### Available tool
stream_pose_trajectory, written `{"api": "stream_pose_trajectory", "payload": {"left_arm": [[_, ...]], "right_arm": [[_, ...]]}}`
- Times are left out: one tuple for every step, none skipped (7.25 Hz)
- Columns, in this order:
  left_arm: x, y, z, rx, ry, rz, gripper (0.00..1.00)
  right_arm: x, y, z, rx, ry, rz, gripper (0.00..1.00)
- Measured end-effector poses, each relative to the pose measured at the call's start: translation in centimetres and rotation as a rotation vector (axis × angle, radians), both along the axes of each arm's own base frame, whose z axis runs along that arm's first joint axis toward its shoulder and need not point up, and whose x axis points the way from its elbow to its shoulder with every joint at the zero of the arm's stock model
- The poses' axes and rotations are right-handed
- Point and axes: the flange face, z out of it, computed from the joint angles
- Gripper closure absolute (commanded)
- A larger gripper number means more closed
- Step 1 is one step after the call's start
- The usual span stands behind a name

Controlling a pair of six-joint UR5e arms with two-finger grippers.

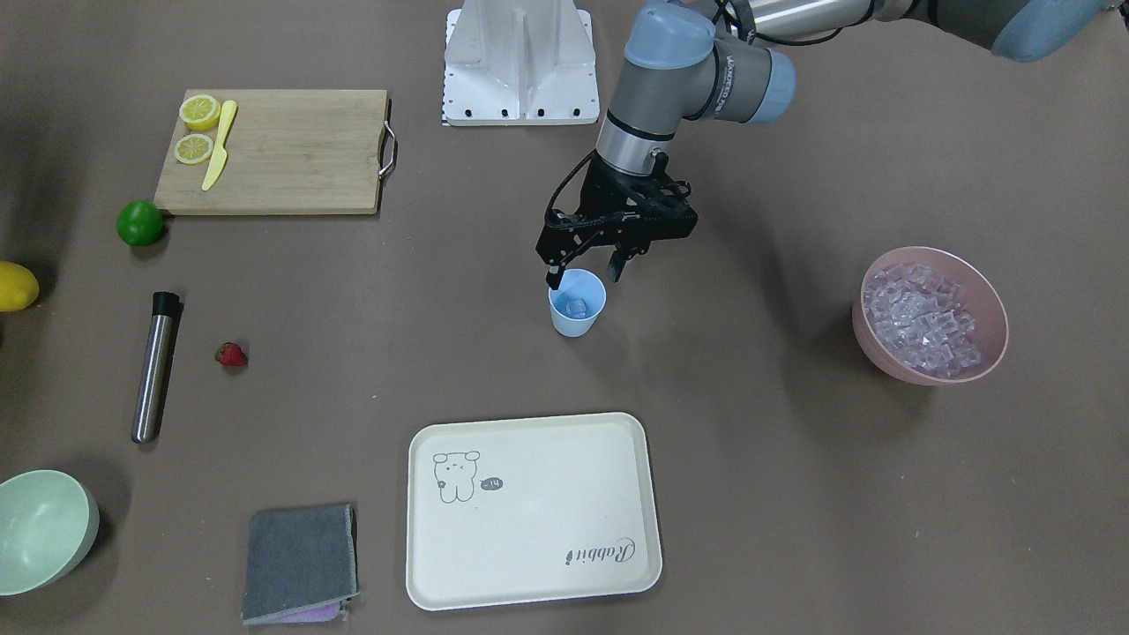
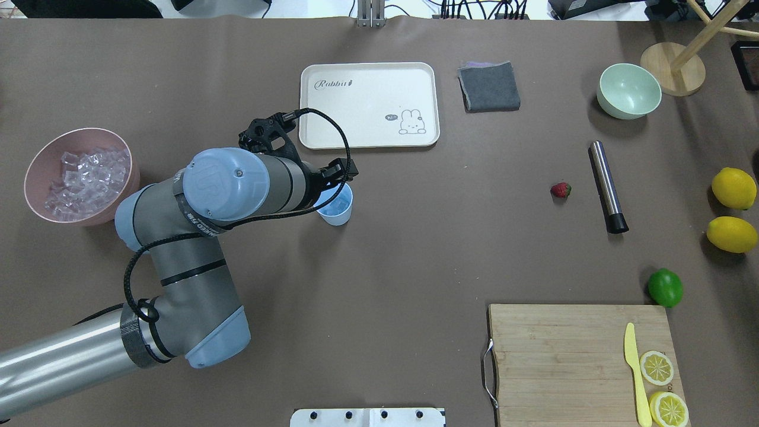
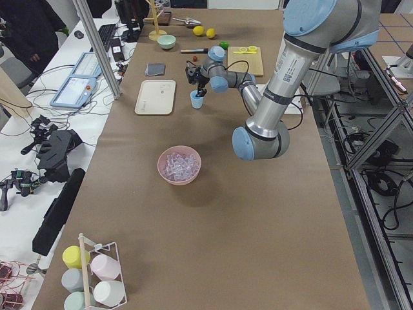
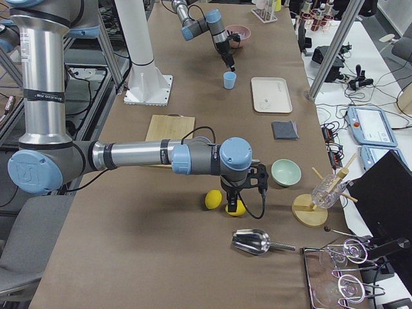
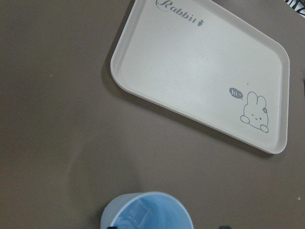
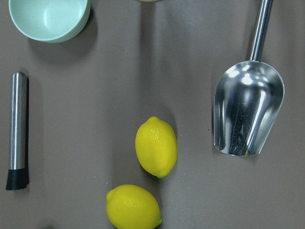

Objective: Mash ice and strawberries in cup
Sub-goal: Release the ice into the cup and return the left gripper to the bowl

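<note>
The light-blue cup [image 1: 577, 304] stands upright mid-table and holds at least one ice cube [image 1: 578, 308]. It also shows in the overhead view [image 2: 337, 209] and at the bottom of the left wrist view [image 5: 147, 212]. My left gripper [image 1: 586, 272] hovers just above the cup's rim, open and empty, with a finger on either side. More ice [image 1: 922, 319] fills the pink bowl [image 1: 988, 287]. The strawberry [image 1: 231, 354] lies on the table far from the cup. My right gripper [image 4: 243, 192] shows only in the right side view, above two lemons; it is open.
A steel muddler [image 1: 156, 366] lies beside the strawberry. A cream tray [image 1: 529, 511], grey cloth [image 1: 300, 563], pale green bowl [image 1: 44, 529], lime [image 1: 140, 222] and a cutting board [image 1: 273, 150] with lemon halves and a knife surround the cup. A metal scoop [image 6: 248, 109] lies near the lemons [image 6: 156, 146].
</note>
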Motion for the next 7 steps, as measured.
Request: {"api": "stream_pose_trajectory", "payload": {"left_arm": [[-0.7,-0.4,-0.2,-0.003,-0.004,-0.008,0.03],[-2.6,-1.4,-0.4,-0.019,-0.051,-0.013,0.03],[-5.9,-2.9,-0.5,-0.022,-0.130,0.010,0.03],[-9.6,-4.2,0.5,0.007,-0.204,0.054,0.03],[-13.0,-5.2,3.1,0.037,-0.277,0.100,0.03],[-16.0,-6.1,6.1,0.060,-0.329,0.142,0.03],[-18.6,-6.8,8.6,0.078,-0.356,0.180,0.03]], "right_arm": [[0.0,0.0,0.0,0.001,0.000,0.000,0.00],[0.0,0.0,0.0,0.001,0.000,0.000,0.00],[0.0,0.0,0.0,-0.001,0.000,0.000,0.00],[0.0,0.0,0.1,-0.004,-0.001,0.000,0.00],[0.0,0.0,0.1,-0.006,-0.004,0.002,0.00],[-0.1,0.0,0.1,-0.010,-0.008,0.004,0.00],[-0.1,0.0,0.2,-0.017,-0.011,0.008,0.00]]}}
